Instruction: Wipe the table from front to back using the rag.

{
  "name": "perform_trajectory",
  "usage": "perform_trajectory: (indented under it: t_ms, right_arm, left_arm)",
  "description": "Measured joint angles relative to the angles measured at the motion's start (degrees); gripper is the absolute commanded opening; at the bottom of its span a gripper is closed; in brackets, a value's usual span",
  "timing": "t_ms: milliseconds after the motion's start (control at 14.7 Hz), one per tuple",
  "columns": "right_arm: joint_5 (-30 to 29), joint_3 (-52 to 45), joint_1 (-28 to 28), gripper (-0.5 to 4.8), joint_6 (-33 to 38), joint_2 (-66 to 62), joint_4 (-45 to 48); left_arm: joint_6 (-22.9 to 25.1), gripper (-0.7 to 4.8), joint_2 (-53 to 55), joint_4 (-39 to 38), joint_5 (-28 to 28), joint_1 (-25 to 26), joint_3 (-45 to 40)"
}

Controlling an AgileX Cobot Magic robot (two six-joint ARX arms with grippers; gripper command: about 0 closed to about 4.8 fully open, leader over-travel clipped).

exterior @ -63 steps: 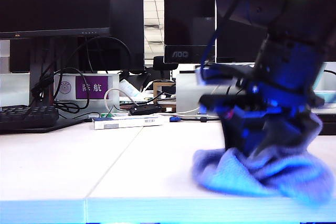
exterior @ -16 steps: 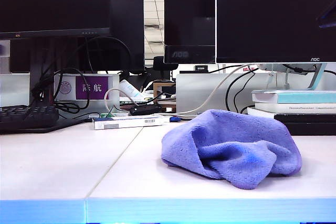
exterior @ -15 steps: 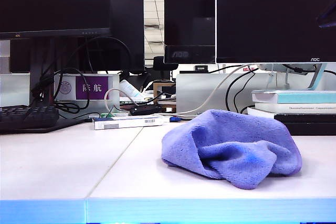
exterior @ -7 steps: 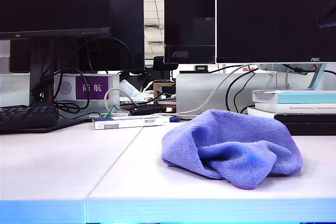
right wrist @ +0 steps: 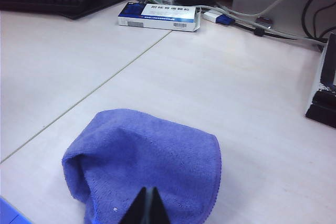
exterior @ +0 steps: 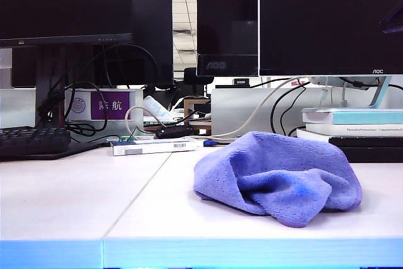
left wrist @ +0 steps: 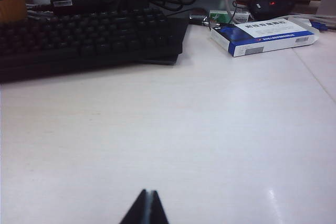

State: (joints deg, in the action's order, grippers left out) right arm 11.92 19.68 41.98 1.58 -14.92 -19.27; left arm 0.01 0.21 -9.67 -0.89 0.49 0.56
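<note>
Lavender-purple rag point(exterior: 277, 177) on off-white table point(exterior: 75, 200) w/ light-blue front edge.

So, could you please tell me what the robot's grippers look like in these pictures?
Little shows. The left gripper appears in its wrist view only as two slim black fingertips tapering to a point, as does the right gripper. No cables or markings are visible, and the exterior view shows neither arm.

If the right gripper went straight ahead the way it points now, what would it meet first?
Most likely the rag: the shut right gripper hangs just above it, aimed across its folds. Depth is unclear; it might skim over.
</note>
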Motion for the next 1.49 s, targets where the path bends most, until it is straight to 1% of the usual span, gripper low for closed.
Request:
perform_trajectory:
  t_ms: [543, 611, 679, 747, 814, 950, 1086, 1154, 1222, 1289, 1357, 1493]
  right_arm:
    - [0.00, -0.02, -0.07, 0.00, 0.02, 0.07, 0.00]
    - [-0.11, -0.57, -0.96, 0.00, 0.00, 1.44, 0.33]
    - [-0.11, -1.16, -3.39, 0.00, -0.15, 2.91, 0.48]
    - [-0.02, -1.77, -8.17, 0.00, -0.15, 4.33, 0.59]
    - [0.11, -2.29, -11.30, 0.00, -0.15, 5.44, 0.57]
    - [0.04, -5.57, -20.83, 0.00, -0.15, 9.86, 1.42]
    - [-0.52, -8.37, -25.16, 0.00, -0.13, 12.11, 1.36]
    - [-1.27, -10.21, -28.09, 0.00, -0.11, 13.14, 1.27]
    - [-2.45, -11.26, -29.79, 0.00, 0.02, 13.46, 1.22]
    - [-5.99, -12.81, -31.93, 0.00, 0.11, 13.90, 1.01]
    - [-8.28, -13.73, -33.11, 0.00, 0.13, 14.21, 1.18]
    - [-12.50, -16.74, -34.49, 0.00, 0.66, 14.23, 1.36]
  left_arm:
    - [-0.04, -0.04, 0.00, 0.00, 0.31, -0.04, 0.00]
    - [-0.04, -0.03, 0.00, 0.00, 0.33, -0.04, 0.00]
    - [-0.04, -0.04, 0.00, 0.00, 0.33, -0.04, 0.00]
    - [-0.04, -0.03, 0.00, 0.00, 0.37, -0.04, 0.00]
    - [-0.04, -0.04, 0.00, 0.00, 0.37, -0.04, 0.00]
    - [-0.04, -0.04, 0.00, 0.00, 0.39, -0.04, 0.00]
    - [-0.04, -0.04, 0.00, 0.00, 0.46, -0.04, 0.00]
    - [-0.04, -0.03, 0.00, 0.00, 0.46, -0.04, 0.00]
    - [-0.04, -0.03, 0.00, 0.00, 0.48, -0.04, 0.00]
    - [-0.04, -0.04, 0.00, 0.00, 0.48, -0.04, 0.00]
    - [-0.04, -0.03, 0.00, 0.00, 0.50, -0.04, 0.00]
    - [-0.04, -0.03, 0.00, 0.00, 0.52, -0.04, 0.00]
